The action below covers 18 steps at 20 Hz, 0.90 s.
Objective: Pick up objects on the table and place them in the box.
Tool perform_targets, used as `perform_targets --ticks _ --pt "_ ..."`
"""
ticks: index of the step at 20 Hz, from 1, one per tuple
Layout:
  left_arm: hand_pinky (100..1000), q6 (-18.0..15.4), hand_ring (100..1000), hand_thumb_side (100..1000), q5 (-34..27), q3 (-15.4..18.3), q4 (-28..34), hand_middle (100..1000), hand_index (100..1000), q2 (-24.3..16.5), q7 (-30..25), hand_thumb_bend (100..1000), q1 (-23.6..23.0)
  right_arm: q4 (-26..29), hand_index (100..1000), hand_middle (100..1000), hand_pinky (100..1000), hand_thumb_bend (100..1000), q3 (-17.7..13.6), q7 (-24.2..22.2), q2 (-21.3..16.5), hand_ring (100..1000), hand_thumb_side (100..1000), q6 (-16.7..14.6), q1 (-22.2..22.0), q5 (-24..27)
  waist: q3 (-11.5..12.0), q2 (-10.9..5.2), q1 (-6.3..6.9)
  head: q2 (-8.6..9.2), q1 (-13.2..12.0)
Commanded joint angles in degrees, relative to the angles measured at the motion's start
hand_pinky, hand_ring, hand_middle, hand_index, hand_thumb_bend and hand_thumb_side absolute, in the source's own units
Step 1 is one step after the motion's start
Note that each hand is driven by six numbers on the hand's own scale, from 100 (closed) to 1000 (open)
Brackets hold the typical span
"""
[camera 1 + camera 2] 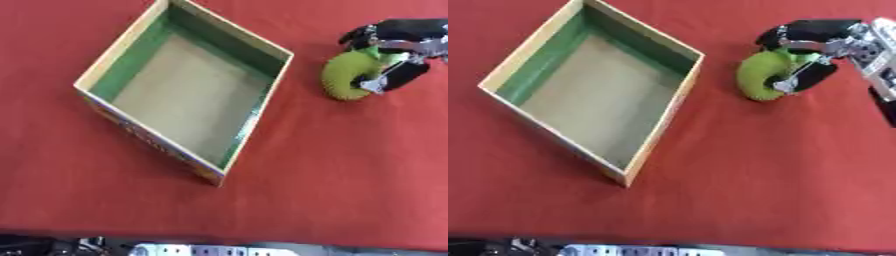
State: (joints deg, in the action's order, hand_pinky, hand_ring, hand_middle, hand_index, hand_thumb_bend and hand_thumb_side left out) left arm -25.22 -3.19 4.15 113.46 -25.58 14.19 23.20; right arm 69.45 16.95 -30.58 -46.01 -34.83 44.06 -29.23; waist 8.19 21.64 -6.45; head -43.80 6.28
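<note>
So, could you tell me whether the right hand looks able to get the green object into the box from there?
Probably yes: the right hand is curled round the green object, and only bare red cloth lies between it and the open box.

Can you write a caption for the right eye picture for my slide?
Robot's right hand curls around a curved yellow-green object beside an empty open cardboard box on red cloth.

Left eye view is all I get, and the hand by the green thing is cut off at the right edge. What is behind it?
Observer: In the right eye view the right hand, curled round the green object, joins a silver wrist that is partly in frame.
Operator: And past the wrist?
Observer: Only a short black piece shows at the right edge.
</note>
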Motion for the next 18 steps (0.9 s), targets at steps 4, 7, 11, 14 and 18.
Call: perform_targets --ticks 4,7,11,14,18 --pt "846 0.1 786 729 0.0 0.2 1.1 703 887 -0.7 0.0 143 0.3 7.5 660 429 843 100 -1.0 -0.2 -4.4 903 275 1.8 -0.5 6.7 -0.2 -1.04 -0.26 -0.31 1.2" --pt "846 0.1 786 729 0.0 0.2 1.1 703 886 -0.8 0.1 143 0.3 11.8 652 413 841 100 -2.4 -0.2 -5.3 899 255 3.1 -1.0 10.1 -0.3 -1.11 -0.31 -0.31 1.2" --pt "845 0.2 785 729 0.0 0.3 1.1 702 885 -0.8 0.2 143 0.3 17.3 637 390 834 100 -4.6 0.3 -6.1 884 231 5.1 -0.5 14.6 -0.4 -1.3 -0.43 -0.31 1.7" --pt "845 0.3 784 730 0.0 0.2 1.1 701 884 -0.8 0.2 141 0.3 20.0 621 373 827 100 -5.4 0.3 -6.2 873 323 6.4 0.4 17.0 -0.3 -1.44 -0.51 -0.31 2.3" --pt "844 0.3 783 724 -0.2 0.2 1.1 699 883 -0.8 0.3 147 0.4 22.3 617 368 825 100 -5.0 -0.1 -5.5 868 218 7.4 2.6 18.9 -0.2 -1.6 -0.66 -0.31 3.4"
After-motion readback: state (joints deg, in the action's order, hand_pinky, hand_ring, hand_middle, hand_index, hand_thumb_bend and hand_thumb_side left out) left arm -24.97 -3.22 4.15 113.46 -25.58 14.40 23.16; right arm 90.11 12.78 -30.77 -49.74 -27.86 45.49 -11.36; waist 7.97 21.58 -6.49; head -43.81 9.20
